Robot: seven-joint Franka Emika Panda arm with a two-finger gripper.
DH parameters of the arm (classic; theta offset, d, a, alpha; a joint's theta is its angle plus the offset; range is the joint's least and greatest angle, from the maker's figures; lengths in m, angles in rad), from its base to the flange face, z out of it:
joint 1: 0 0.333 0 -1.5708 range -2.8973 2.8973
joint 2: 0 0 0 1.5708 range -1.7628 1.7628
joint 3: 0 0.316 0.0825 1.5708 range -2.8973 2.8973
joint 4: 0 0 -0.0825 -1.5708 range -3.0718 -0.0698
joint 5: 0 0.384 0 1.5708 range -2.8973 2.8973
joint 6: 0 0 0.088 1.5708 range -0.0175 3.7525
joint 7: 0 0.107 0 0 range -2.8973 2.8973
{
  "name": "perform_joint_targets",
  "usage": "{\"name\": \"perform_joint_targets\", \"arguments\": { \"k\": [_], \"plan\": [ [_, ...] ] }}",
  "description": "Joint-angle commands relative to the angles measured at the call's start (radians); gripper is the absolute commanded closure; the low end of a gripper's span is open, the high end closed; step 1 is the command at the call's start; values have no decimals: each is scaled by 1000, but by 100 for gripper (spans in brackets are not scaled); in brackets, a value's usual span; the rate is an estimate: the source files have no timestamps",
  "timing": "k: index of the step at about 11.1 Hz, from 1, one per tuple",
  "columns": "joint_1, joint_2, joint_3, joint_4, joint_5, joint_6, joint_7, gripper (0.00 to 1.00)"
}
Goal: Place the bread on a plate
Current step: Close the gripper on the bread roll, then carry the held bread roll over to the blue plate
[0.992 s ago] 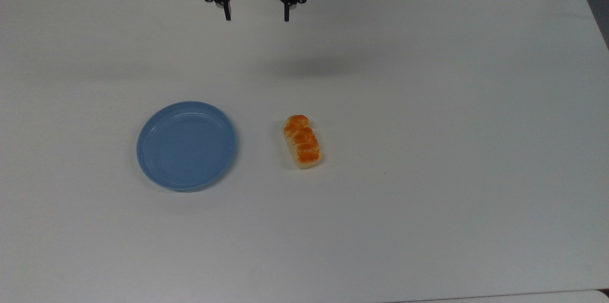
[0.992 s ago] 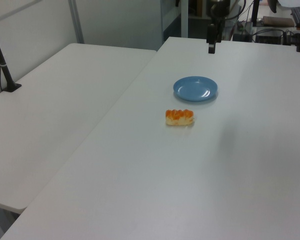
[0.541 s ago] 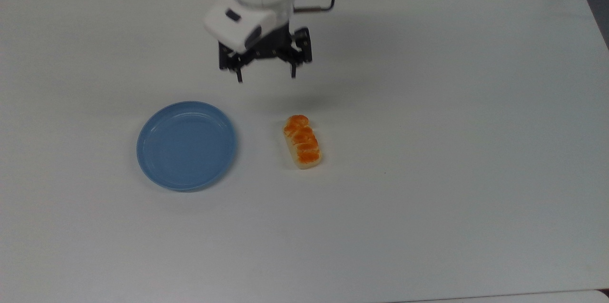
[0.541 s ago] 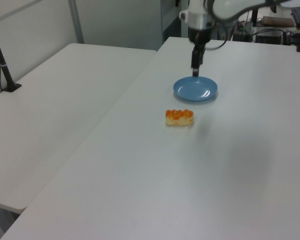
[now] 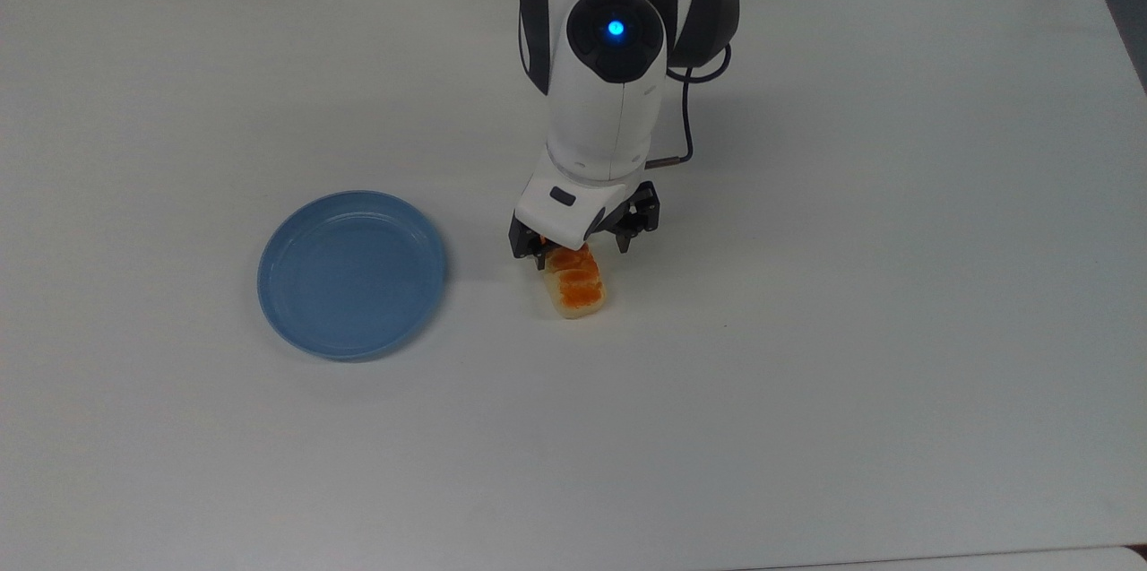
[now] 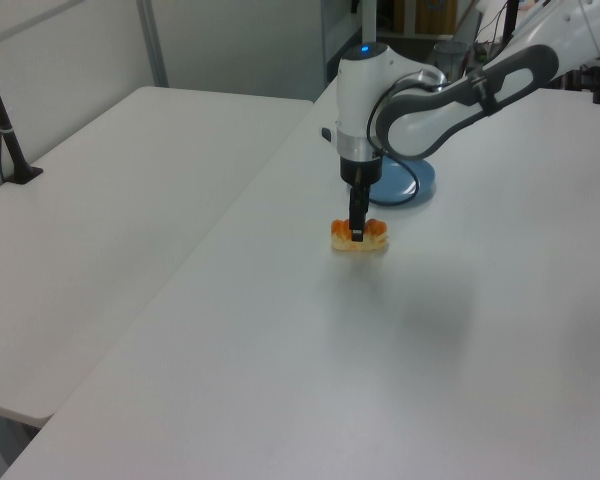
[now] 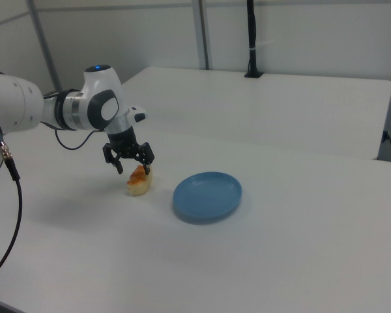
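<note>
- A broad white worktop (image 5: 806,329) carries the scene, with a second white table (image 6: 130,200) alongside on the left view's left and pale partition walls behind.
- The bread (image 5: 576,288), a small oblong loaf with an orange-brown glazed top and cream sides, lies flat on the worktop, beneath the robot's hand.
- The gripper (image 5: 582,259) hangs low over about the middle of the loaf with its jaws spread apart, one finger either side of the loaf; nothing is gripped yet, and whether the fingers touch the bread cannot be told.
- The light-blue plate (image 5: 351,273) sits bare, near the bread on the top view's left but apart from it.
- A black cable (image 5: 685,118) loops beside the white arm (image 5: 605,96).
- Risks, as I judge them: the jaws stand about over the loaf's middle, but closing nearer one end could let it pivot, droop or slip out in the lift.
- Its rounded, glazed top may shed a shallow grip.
- A finger coming down on the crust would push the bread aside.
</note>
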Motion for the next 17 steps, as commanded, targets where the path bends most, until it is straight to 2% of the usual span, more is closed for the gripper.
{"name": "perform_joint_targets", "arguments": {
  "k": [1,4,8,10,12,14,17],
  "plan": [
    [-4,17,-6,12,-11,34,-10,0],
    [-5,23,-6,9,-6,34,-10,19],
    [-7,31,-8,9,-8,25,-20,36],
    [-26,28,-11,9,-11,20,-20,37],
    [-65,-16,-17,12,-11,-7,-22,37],
    [-127,-38,-20,41,-3,-73,-75,37],
    [-206,-36,-22,43,-13,-76,-86,37]
  ]
}}
